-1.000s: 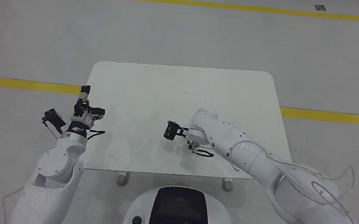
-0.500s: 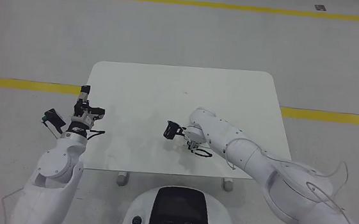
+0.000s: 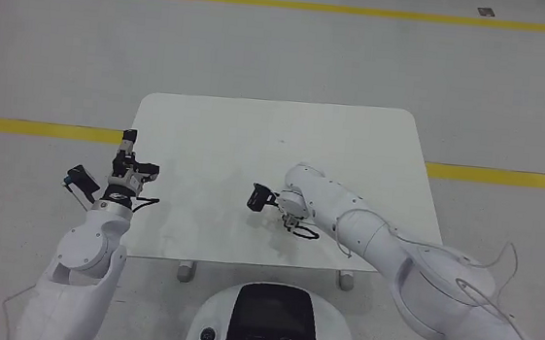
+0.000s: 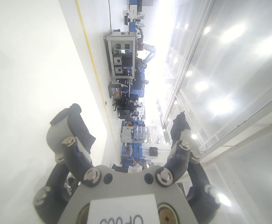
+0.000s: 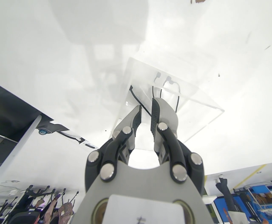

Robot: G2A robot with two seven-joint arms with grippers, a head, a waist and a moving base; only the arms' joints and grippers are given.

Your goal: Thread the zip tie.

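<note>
The black zip tie (image 3: pixel 306 233) lies looped near the table's front edge, under my right gripper (image 3: pixel 290 223). In the right wrist view the zip tie (image 5: pixel 136 96) runs through holes in a clear plastic plate (image 5: pixel 191 106). One strand crosses diagonally between the pads of my right gripper (image 5: pixel 146 104), whose fingers are closed to a narrow gap around it. My left gripper (image 3: pixel 135 155) stands at the table's left edge. It points away from the robot. In its own wrist view my left gripper (image 4: pixel 127 111) is open wide with nothing between the fingers.
The white table (image 3: pixel 256 139) is bare across its middle and back. Its front edge runs just below the zip tie. Grey floor with yellow lines surrounds the table.
My right gripper has barely moved, and the zip tie loop is in about the same place. The left arm has not moved.
</note>
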